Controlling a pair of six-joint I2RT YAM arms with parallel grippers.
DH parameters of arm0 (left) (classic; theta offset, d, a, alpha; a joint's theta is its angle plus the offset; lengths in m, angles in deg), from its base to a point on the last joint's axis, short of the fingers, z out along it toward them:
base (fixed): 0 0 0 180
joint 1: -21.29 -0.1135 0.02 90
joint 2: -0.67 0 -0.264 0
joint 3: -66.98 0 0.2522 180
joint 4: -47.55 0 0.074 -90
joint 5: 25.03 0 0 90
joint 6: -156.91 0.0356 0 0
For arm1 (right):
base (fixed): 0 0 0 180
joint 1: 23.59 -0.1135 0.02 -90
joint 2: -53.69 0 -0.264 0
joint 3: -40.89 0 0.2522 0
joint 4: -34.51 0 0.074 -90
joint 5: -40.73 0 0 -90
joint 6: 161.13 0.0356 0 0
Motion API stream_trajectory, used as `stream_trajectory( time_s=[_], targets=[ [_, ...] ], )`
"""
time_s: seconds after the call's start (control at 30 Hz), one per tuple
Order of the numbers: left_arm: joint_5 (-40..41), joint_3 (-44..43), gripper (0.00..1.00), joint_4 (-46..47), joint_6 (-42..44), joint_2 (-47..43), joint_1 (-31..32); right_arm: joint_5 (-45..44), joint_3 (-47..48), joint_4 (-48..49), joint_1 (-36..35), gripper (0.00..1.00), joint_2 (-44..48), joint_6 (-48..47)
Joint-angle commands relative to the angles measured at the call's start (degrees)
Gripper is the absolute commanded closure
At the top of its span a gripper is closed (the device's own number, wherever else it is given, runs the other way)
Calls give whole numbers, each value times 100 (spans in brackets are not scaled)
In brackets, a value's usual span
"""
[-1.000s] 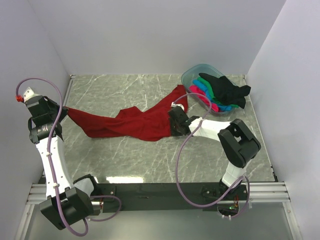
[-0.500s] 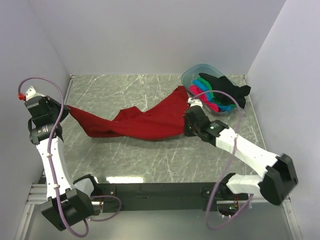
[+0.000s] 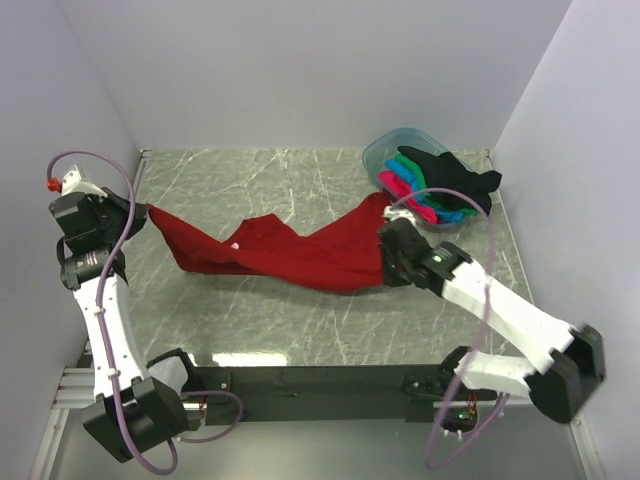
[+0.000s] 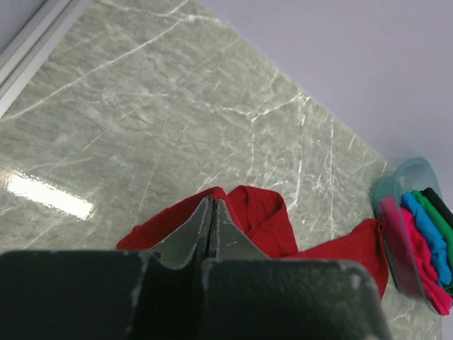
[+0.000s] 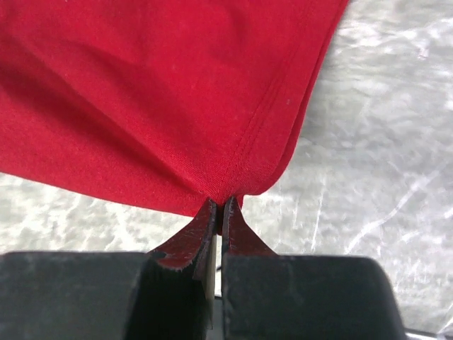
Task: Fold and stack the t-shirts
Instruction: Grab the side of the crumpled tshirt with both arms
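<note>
Red shirt [image 3: 290, 255] now lies stretched across the table [image 3: 300, 330] between the left pincer [image 3: 140, 212], clamped on its left end, and the right pincer [image 3: 385, 262], clamped on its right hem, which has moved further right and up, so it looks readier for spreading and folding.

A grey-green marble table [image 3: 300, 320] carries a dark red t-shirt [image 3: 290, 250] stretched left to right, plus a clear tub [image 3: 375, 152] far right.

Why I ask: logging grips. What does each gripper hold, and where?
Both pinch the dark red t-shirt: left gripper its left end, right gripper a hemmed corner opposite.
</note>
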Motion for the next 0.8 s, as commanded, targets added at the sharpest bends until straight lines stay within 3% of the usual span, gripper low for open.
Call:
stream_trajectory(
  time_s=[0.0,0.13,0.33,0.43,0.47,0.53,0.63,0.67,0.77],
  targets=[
    [-128,-86,99,80,183,142,-18,214,339,330,112,100,-865,-369],
    [249,-130,100,-148,192,318,-18,232,778,822,393,100,-2227,-667],
    [434,-183,99,-298,227,652,-18,503,2437,920,894,100,-3906,-975],
    [496,-209,99,-351,245,784,-26,732,3588,674,1035,88,-4759,-1011],
    [496,-200,99,-360,245,801,-18,733,4035,621,1061,75,-4900,-994],
    [496,-183,99,-351,254,802,-26,654,4320,568,1079,68,-5130,-924],
    [531,-157,99,-325,245,766,-18,636,3911,953,1062,53,-4833,-818],
    [531,-165,99,-334,245,766,-18,645,3690,1120,1070,42,-4683,-809],
    [540,-165,99,-316,236,731,-18,549,2741,1806,1071,36,-4033,-748]
  ],
)
